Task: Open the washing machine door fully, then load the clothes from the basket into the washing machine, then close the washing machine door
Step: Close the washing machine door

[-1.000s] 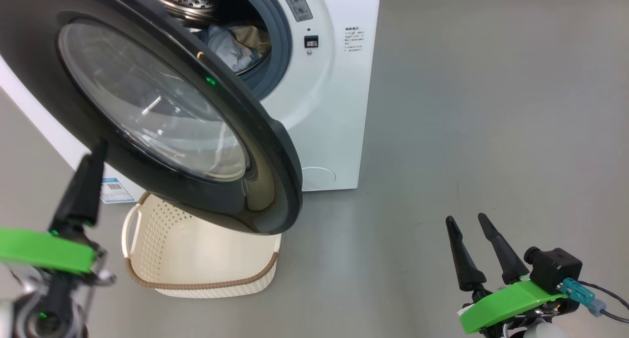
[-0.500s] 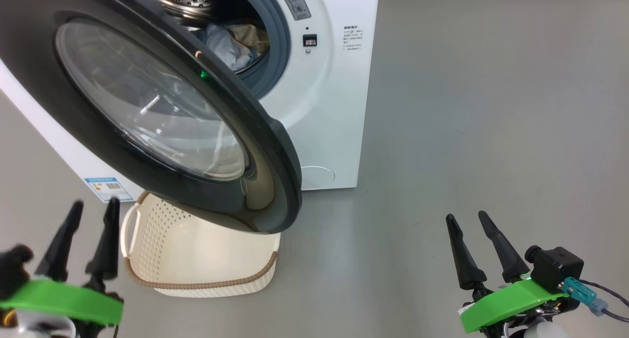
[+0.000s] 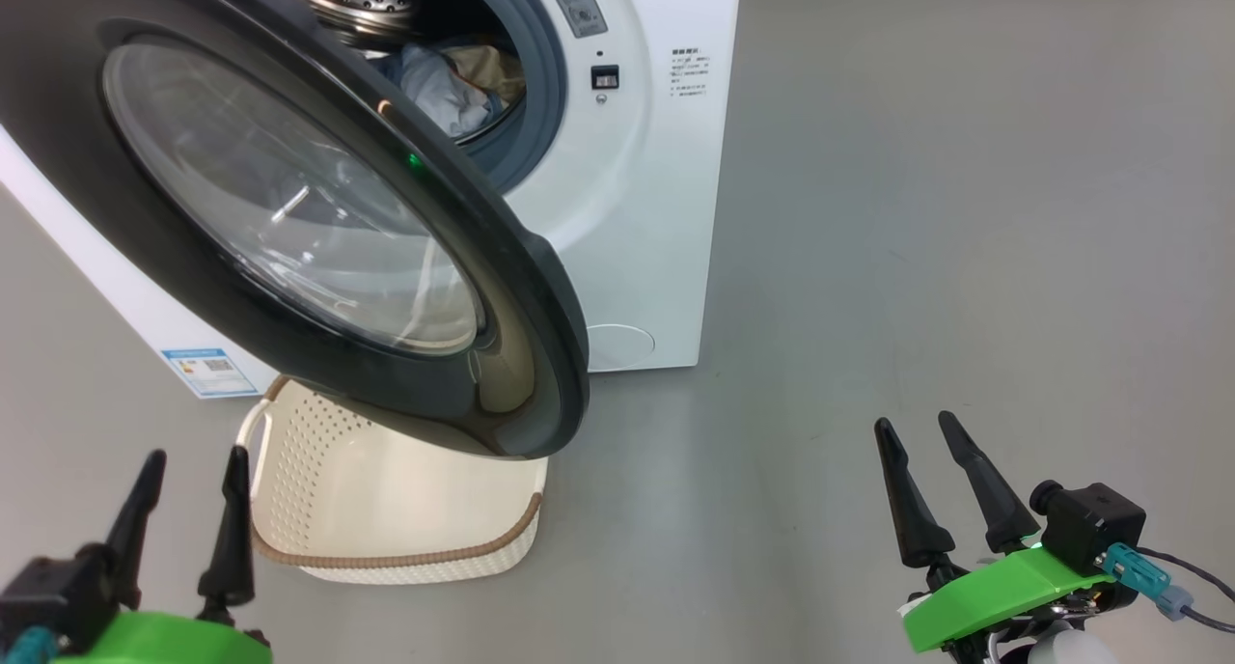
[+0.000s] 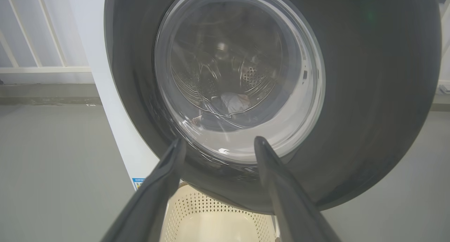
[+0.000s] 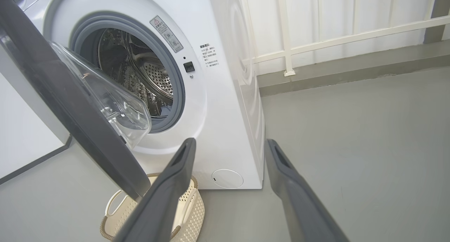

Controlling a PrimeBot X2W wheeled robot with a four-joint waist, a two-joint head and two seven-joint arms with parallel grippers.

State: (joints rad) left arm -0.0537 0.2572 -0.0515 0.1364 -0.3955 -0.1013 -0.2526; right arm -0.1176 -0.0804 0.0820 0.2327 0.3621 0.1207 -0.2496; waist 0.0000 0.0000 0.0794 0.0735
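The washing machine (image 3: pixel 637 210) stands at the upper left with its door (image 3: pixel 526 288) swung partway out, black ring and glass bowl (image 3: pixel 289 201) facing me. Light blue and cream clothes (image 3: pixel 453 80) lie inside the steel drum (image 5: pixel 140 80). Below the door sits the basket (image 3: pixel 386 510), nothing in the part I can see, its back hidden by the door. My left gripper (image 3: pixel 194 459) is open at the lower left, beside the basket and apart from the door (image 4: pixel 379 94). My right gripper (image 3: pixel 915 425) is open over bare floor, holding nothing.
A blue label (image 3: pixel 210 372) is stuck on the machine's left side, and a round flap (image 3: pixel 617 345) sits low on its front. A white railing (image 5: pixel 316 41) runs behind the machine. Grey floor (image 3: pixel 965 210) stretches wide to the right.
My left gripper has dropped from beside the door's lower left rim to the bottom left corner, its fingers now seen apart. The door, basket and right gripper stay put.
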